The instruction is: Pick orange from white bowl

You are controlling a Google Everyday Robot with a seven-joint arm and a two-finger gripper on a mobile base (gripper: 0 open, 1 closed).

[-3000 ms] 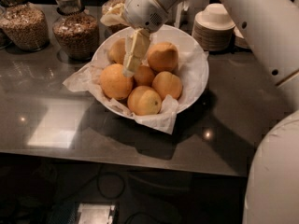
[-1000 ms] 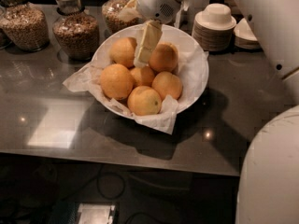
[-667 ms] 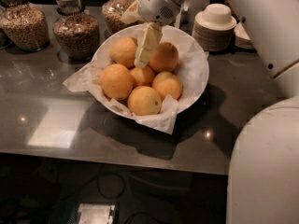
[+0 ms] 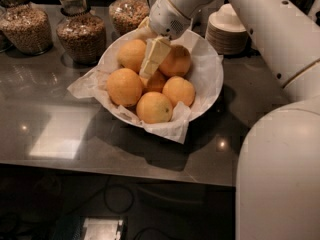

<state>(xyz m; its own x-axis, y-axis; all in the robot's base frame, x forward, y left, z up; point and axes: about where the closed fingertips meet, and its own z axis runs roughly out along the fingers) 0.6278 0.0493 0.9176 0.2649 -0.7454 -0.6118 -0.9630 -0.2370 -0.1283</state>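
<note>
The white bowl, lined with crumpled white paper, sits on the dark counter and holds several oranges. Large ones lie at the back left, back right, left, front and right. A smaller orange sits in the middle. My gripper reaches down from the white arm into the bowl. It is between the back-left and back-right oranges, its tip just above the small middle one. It holds nothing that I can see.
Three glass jars of grains stand along the back left of the counter. A stack of small white paper bowls stands at the back right. My white arm and body fill the right side. The counter's front edge is near.
The gripper has moved slightly down and right, deeper between the two back oranges. The oranges and bowl have not moved.
</note>
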